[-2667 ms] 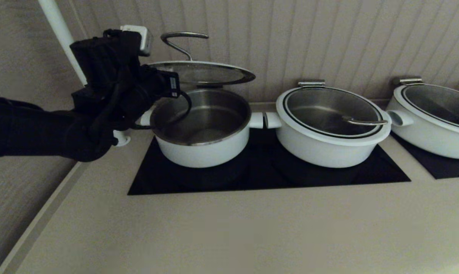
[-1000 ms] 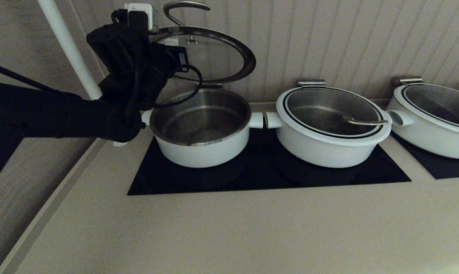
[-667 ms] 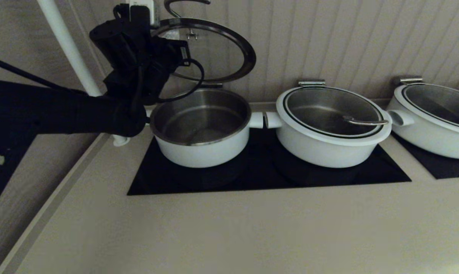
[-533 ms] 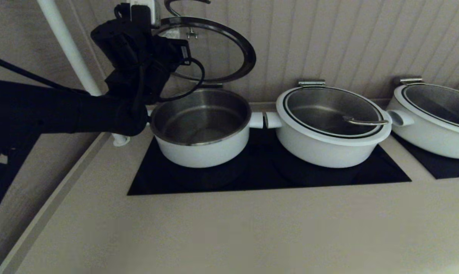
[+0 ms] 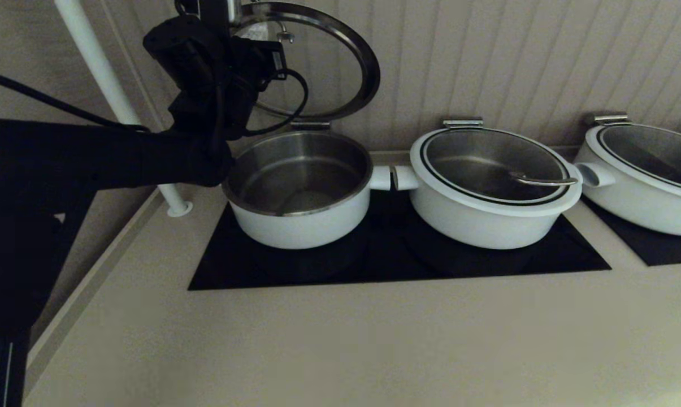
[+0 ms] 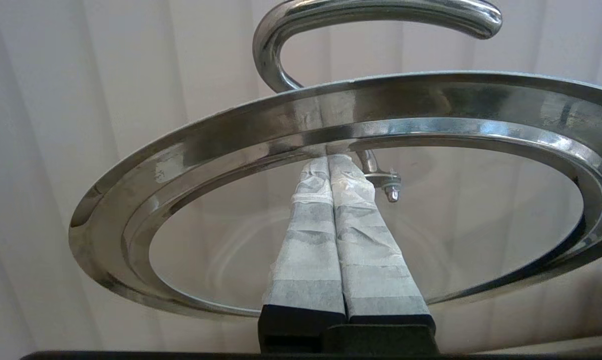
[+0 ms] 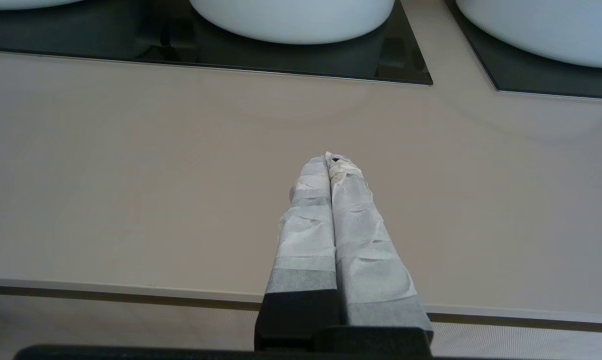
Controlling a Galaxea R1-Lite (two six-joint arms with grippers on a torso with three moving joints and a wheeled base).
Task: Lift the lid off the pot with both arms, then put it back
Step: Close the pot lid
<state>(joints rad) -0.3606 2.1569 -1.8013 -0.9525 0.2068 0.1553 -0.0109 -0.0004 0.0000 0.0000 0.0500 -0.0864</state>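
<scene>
The pot [image 5: 300, 220] stands open on the left of the black cooktop [image 5: 397, 263], its steel inside empty. The lid [image 5: 368, 85] is up above the pot's back, tilted steeply with its underside facing me and its low edge near the pot's back rim. My left gripper [image 5: 261, 35] is shut, its taped fingers lying under the glass. In the left wrist view the gripper's tips [image 6: 329, 159] touch the lid's steel ring [image 6: 191, 150] beside the handle's bolt [image 6: 390, 192]. My right gripper [image 7: 330, 157] is shut and empty, low over the counter's front edge, outside the head view.
Two wider white pots with lids on stand to the right [image 5: 490, 186] [image 5: 645, 175]. A white pole [image 5: 108, 96] rises at the back left by my left arm. The ribbed wall is close behind the lid. The beige counter [image 5: 346, 339] lies in front.
My left arm has risen and swung the lid from flat just above the pot to steeply tilted, high against the wall. The pots have not moved.
</scene>
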